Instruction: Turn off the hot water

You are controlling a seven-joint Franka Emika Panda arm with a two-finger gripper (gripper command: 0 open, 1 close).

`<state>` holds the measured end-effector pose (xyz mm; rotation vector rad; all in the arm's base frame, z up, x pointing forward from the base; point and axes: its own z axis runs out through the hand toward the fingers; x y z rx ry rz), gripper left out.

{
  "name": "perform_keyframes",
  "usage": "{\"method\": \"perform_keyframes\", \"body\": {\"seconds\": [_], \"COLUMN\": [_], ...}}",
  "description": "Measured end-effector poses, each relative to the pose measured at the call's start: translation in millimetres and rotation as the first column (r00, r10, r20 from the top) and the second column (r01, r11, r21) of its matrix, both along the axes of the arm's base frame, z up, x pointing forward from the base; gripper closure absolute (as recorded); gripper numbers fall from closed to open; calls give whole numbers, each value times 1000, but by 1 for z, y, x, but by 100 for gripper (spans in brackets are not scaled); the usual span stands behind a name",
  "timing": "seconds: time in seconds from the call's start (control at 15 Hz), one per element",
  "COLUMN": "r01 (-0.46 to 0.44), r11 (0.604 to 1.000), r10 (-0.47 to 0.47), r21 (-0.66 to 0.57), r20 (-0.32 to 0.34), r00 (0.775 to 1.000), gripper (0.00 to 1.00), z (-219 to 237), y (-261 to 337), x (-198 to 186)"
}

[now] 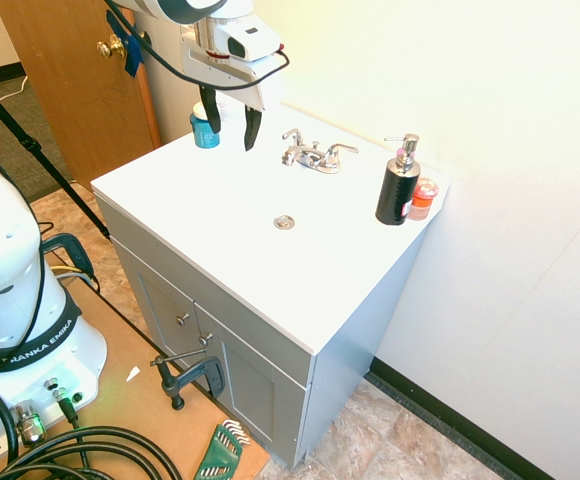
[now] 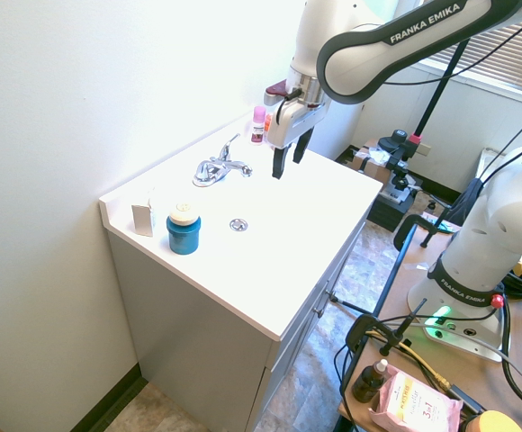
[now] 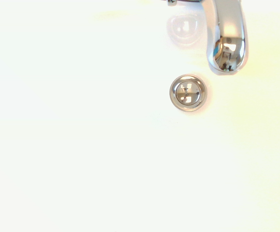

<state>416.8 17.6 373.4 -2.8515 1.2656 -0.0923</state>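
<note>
A shiny chrome faucet (image 1: 315, 157) with a short spout stands at the back of the white vanity top (image 1: 220, 190). Its hot water control, the small left-hand lever (image 1: 292, 136), angles up toward the wall, and the matching right-hand lever (image 1: 341, 151) is beside it. No water stream shows. My gripper (image 1: 231, 122) hangs open in the air, to the left of the faucet and clear of both levers, with nothing between its fingers; from the other side the gripper (image 2: 288, 159) is above the basin. The wrist view looks down on the spout (image 3: 227, 43) and the drain (image 3: 189, 92).
A black soap pump bottle (image 1: 398, 184) and a small pink bottle (image 1: 423, 198) stand right of the faucet. A blue jar with a white lid (image 1: 205, 128) sits at the back left, just behind my gripper. The wall runs close behind the faucet. A wooden door (image 1: 70, 80) is at left.
</note>
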Motion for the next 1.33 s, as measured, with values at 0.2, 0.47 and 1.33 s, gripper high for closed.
{"method": "perform_keyframes", "body": {"seconds": [0.2,0.47,1.33], "r01": [-4,38,43], "r11": [1000,987,916], "r10": [5,-18,36], "r21": [-26,-155,-398], "r20": [24,126,188], "r00": [1000,992,981], "gripper": [0,0,0], "z": [4,6,-61], "y": [1,12,16], "x": [5,50,149]}}
